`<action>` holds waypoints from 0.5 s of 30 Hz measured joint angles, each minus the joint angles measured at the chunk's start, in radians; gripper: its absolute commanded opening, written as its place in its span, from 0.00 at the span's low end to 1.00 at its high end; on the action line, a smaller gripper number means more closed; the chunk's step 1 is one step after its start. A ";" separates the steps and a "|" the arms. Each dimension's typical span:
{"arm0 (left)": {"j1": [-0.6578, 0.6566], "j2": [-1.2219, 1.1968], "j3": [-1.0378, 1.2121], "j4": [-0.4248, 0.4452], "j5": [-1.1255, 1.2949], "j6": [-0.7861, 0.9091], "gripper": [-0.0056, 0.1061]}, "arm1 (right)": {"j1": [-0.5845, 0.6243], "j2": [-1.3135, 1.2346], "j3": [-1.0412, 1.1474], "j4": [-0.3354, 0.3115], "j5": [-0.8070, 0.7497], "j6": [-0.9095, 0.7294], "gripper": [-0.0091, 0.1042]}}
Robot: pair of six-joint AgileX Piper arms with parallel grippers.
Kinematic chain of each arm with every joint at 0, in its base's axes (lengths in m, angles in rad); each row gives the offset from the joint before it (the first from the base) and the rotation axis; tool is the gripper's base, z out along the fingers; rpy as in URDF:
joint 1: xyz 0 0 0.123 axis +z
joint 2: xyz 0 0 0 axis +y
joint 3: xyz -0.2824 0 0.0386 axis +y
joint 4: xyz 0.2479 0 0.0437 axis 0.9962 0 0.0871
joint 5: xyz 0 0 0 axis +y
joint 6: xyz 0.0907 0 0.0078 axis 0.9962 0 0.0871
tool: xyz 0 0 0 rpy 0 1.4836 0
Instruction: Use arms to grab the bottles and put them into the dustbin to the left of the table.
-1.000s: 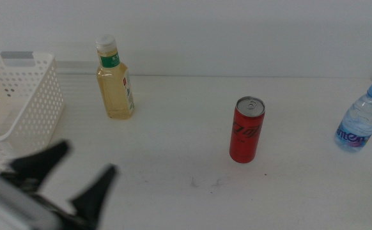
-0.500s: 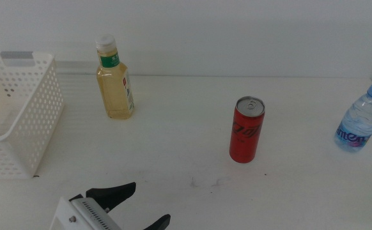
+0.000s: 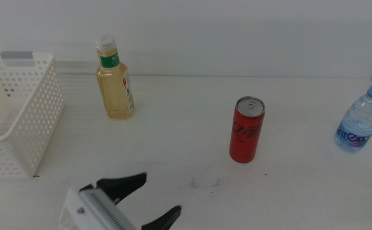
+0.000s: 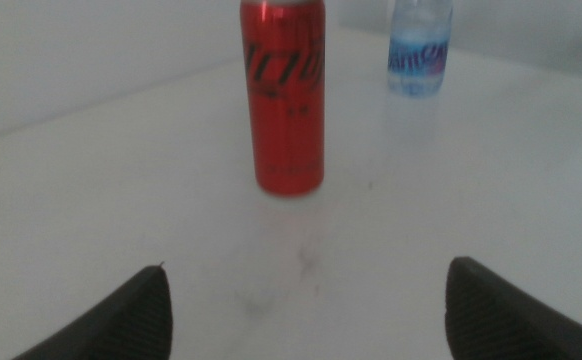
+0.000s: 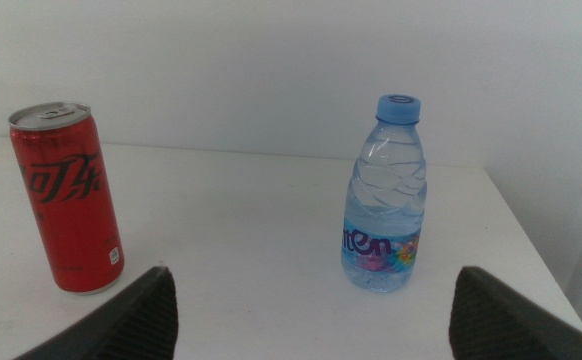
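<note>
My left gripper (image 3: 149, 199) stands open low over the table's (image 3: 173, 140) front edge, with a white housing behind its jaws. It points at the slim red can (image 3: 247, 131), which stands upright mid-table, well apart from the jaws. The left wrist view shows that can (image 4: 283, 95) ahead between the open jaws of the left gripper (image 4: 307, 268), and the water bottle (image 4: 418, 45) behind it. A yellow-liquid bottle (image 3: 114, 80) stands at the back left beside the white dustbin (image 3: 20, 115). The blue-capped water bottle (image 3: 360, 120) stands at the far right. My right gripper (image 5: 311, 272) is open, facing the can (image 5: 68, 200) and the water bottle (image 5: 384, 200).
A pale wall runs along the table's back edge. Faint scuff marks (image 3: 205, 183) lie in front of the can. The table's right edge passes just beyond the water bottle.
The left gripper has moved right along the front of the table, away from the dustbin and toward the can. The bottles and can have not moved.
</note>
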 measured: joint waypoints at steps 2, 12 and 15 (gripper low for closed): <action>0.000 0.009 -0.038 0.020 0.000 -0.009 0.89 | 0.000 0.000 0.000 0.000 0.000 0.000 0.88; 0.000 0.208 -0.379 0.086 0.093 -0.074 0.89 | 0.000 0.000 0.000 0.000 0.000 0.000 0.88; 0.000 0.264 -0.473 0.089 0.143 -0.081 0.89 | 0.000 0.000 0.000 0.000 0.000 0.000 0.88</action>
